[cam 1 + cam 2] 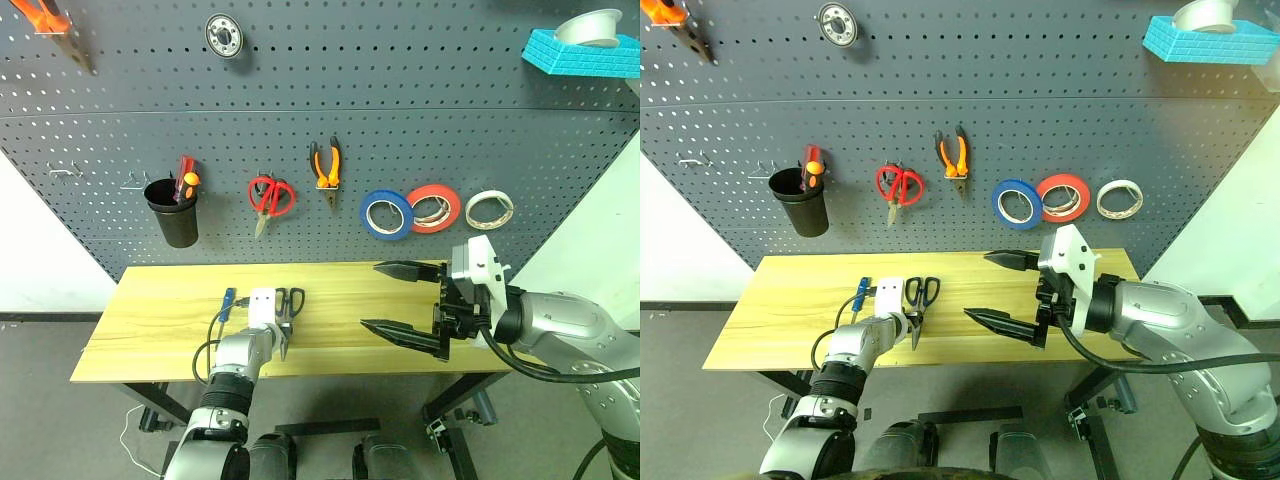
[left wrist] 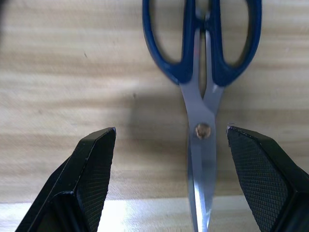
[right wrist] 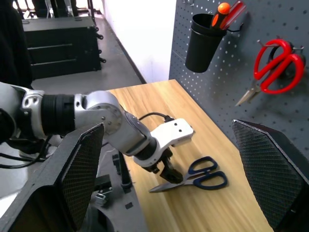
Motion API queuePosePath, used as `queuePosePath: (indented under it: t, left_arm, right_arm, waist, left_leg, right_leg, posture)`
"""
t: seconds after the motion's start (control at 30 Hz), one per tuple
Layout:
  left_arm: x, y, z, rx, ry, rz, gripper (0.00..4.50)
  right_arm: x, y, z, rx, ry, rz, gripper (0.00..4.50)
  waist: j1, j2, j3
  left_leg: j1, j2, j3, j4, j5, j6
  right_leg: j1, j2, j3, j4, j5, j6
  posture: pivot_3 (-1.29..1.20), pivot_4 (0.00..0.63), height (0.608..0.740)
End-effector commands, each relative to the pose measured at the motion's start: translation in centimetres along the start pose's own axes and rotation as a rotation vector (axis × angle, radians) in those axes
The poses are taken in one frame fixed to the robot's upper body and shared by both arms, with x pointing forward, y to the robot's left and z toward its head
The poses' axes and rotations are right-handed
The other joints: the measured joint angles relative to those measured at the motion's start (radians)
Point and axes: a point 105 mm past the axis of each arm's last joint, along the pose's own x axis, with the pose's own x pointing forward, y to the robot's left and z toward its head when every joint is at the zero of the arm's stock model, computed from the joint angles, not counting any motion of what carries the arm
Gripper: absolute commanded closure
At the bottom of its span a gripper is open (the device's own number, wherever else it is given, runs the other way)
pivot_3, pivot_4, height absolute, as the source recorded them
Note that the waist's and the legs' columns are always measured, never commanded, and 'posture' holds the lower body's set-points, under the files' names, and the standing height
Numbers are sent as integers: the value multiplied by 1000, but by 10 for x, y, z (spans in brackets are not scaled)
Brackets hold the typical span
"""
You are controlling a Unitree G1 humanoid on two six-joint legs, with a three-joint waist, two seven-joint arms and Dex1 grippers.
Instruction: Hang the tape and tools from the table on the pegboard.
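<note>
Yellow wood table (image 1: 160, 320): the left gripper (image 2: 171, 179) gapes wide around the scissors (image 2: 203, 92), not gripping. Right gripper (image 1: 400, 300) hovers spread, empty.

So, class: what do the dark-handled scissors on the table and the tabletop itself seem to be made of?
Scissors: blades look like bare polished steel, bright and reflective, with a brass-coloured pivot; handles look like smooth dark blue plastic. Table: pale wood or wood-look laminate, judging by its streaky grain; which one is unclear.

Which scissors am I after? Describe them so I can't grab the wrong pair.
Start at the wood-grain table below the pegboard. The scissors lie flat near its front edge, between the left hand's open fingers. Their handles are dark blue; the other pair is red-handled and hangs on the pegboard.
</note>
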Motion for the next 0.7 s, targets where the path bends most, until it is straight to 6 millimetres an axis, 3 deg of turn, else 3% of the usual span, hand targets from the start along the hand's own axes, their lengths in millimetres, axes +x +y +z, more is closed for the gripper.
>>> queuePosePath:
  t: [0.03, 0.47, 0.7]
  left_arm:
    - [-1, -2, 13, 1, -35, 2, 653]
    - [3, -6, 14, 5, -28, 2, 653]
    - [10, 5, 21, -14, -25, 13, 653]
  right_arm:
    - [-4, 5, 13, -38, -22, 4, 52]
    - [-12, 11, 12, -10, 7, 4, 52]
    - [-13, 14, 12, -4, 12, 2, 52]
  waist:
    - [0, -1, 1]
    - [-1, -5, 11]
    - [-2, -5, 25]
  left_leg:
    - [0, 0, 0, 0, 0, 0]
    - [0, 0, 1, 0, -1, 1]
    - [-1, 0, 1, 0, -2, 0]
  right_leg:
    - [0, 0, 0, 0, 0, 0]
    - [-1, -1, 1, 0, -1, 1]
    - [-2, -2, 1, 0, -2, 2]
  posture:
    - [-152, 71, 717]
    - [-171, 105, 717]
    - [-185, 120, 717]
